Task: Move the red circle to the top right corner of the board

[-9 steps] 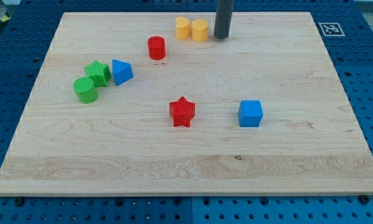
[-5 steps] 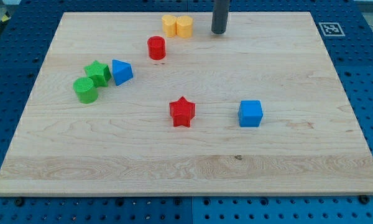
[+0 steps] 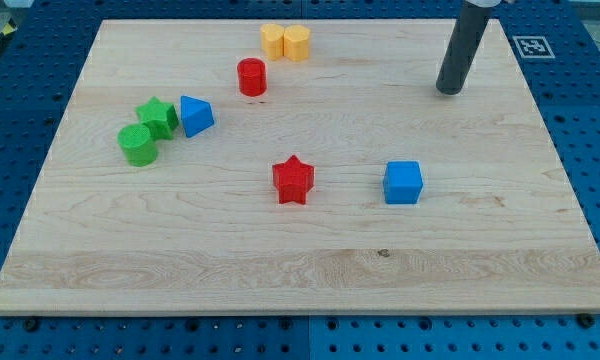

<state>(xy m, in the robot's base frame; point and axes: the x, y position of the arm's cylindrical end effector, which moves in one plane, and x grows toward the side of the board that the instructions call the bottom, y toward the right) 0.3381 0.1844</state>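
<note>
My tip (image 3: 448,91) is resting on the counter (image 3: 300,260) near its top right, touching no block; it is a bare rod that grips nothing. The red circle (image 3: 251,77) is sitting well to the view's left of it, so I am judging I must get round to its far left side.

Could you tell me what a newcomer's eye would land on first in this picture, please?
Probably the dark rod leaning in from the view's top right, my tip resting on bare wood, touching no block. Next, the red star and blue cube near the board's middle. The red circle sits at upper centre-left, just below two yellow blocks.
</note>
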